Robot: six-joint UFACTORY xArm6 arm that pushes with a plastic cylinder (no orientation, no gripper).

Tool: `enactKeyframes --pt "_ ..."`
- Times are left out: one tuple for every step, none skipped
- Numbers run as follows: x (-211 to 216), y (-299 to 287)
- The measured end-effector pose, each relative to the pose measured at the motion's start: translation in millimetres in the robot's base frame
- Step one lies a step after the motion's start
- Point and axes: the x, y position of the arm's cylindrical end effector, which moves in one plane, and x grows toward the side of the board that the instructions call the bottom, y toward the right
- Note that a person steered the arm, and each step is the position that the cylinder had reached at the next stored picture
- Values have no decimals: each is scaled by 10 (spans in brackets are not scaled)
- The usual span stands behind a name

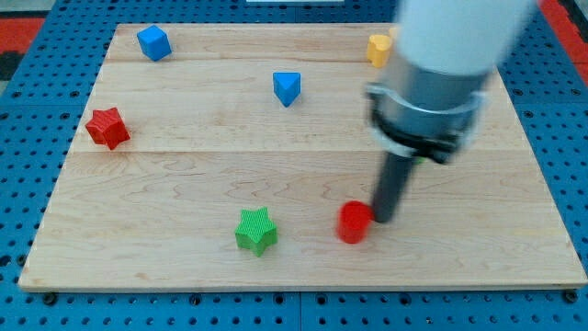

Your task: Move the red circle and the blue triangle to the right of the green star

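Pale wood worktop (184, 175), planked, resting on a blue pegboard (28, 110). No hand fitted: the arm ends in a dark rod under a white and grey housing (441, 64) that fills the view's top right.

My tip (380, 219) sits on the board at the upper right edge of the red circle (354, 223), touching it or very nearly; the contact itself is slightly blurred.

Red circle: lower middle of the board, to the view's right of the green star (256, 231), near it but apart, roughly level with it.

Blue triangle (287, 88): upper middle of the board, well above the green star and slightly to its right, well apart from my tip and from the red circle.

Other blocks:
- Blue cube-like block (154, 42), top left corner region.
- Red star (107, 127), left edge, about mid-height.
- Yellow block (378, 49), top edge, partly hidden behind the arm housing; shape cannot be made out.

All blocks lie flat on the worktop, none touching another.
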Motion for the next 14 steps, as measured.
enactKeyframes --pt "-795 51" --pt "-1029 -1081" --pt "-1650 -1720" --pt "-2099 -1617" --pt "-2062 -733" --pt "-1933 -309" --pt "-1654 -95" --pt "-1120 -28" --pt "-780 79" --pt "-1026 -158" --pt "-874 274" --pt "-171 449" --pt "124 686" --pt "-254 275"
